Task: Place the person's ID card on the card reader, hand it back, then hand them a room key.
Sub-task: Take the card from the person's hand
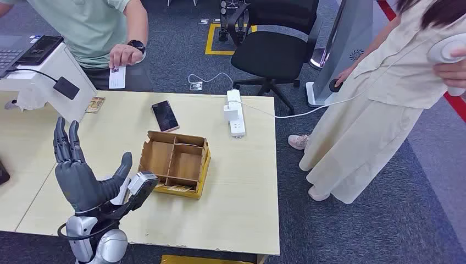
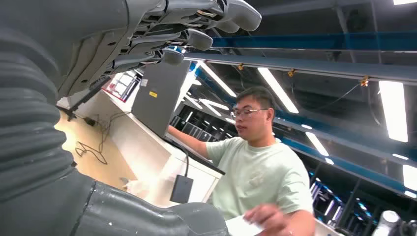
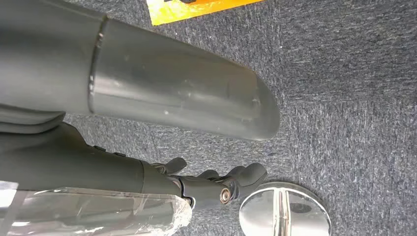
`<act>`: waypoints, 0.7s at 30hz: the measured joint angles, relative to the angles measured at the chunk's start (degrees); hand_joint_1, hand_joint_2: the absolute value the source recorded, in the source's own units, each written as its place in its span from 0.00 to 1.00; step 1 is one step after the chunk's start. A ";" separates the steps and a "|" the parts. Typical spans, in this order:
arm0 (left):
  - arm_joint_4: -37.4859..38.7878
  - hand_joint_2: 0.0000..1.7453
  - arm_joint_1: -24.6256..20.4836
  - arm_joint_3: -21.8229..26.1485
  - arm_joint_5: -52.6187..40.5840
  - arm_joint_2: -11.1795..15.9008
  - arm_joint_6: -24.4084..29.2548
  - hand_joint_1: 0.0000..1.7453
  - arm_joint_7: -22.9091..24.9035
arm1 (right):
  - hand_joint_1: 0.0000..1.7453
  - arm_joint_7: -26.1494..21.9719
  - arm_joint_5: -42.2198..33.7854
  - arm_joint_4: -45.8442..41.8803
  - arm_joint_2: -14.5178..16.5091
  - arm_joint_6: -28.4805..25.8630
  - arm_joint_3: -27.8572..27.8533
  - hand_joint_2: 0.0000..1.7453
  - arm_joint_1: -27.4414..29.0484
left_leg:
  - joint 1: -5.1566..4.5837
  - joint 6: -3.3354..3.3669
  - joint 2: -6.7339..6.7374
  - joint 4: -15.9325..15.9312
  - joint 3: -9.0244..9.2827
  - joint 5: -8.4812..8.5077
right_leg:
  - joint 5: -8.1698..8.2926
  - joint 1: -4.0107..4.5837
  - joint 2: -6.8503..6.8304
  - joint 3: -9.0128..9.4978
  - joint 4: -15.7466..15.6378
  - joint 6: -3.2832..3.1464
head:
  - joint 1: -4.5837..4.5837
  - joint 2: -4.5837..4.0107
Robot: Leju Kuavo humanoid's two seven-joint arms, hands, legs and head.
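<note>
Above pale table [image 1: 242, 209], left hand [image 1: 82, 176] raised upright, fingers [image 1: 66, 144] together, thumb out, empty; person's ID card [image 1: 117, 77] beyond.

I am counting, around the cardboard tray [image 1: 175, 163]: one phone [image 1: 165, 115], one power strip [image 1: 235, 113], two people [image 1: 93, 27] [image 1: 384, 93].

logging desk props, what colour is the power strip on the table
White, with a white plug block on it; the power strip shows best in the head view.
</note>
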 joint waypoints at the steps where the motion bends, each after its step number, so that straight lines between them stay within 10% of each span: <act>1: 0.00 1.00 0.00 0.00 -0.24 0.07 0.00 0.00 0.19 | 0.00 0.01 0.00 0.00 -0.01 -0.01 0.02 0.00 0.00 | 0.00 0.00 0.00 0.00 0.00 0.00 | 0.00 0.00 0.00 0.00 0.00 0.00 | 0.00 0.00; 21: 9.40 1.00 -7.89 -2.34 -11.67 10.01 -0.25 0.00 14.41 | 0.00 1.09 0.95 1.93 -0.92 0.04 2.69 0.00 -1.14 | 0.01 -0.01 0.02 0.00 0.02 0.01 | 0.00 0.01 0.03 -0.01 0.03 -0.01 | 0.00 -0.01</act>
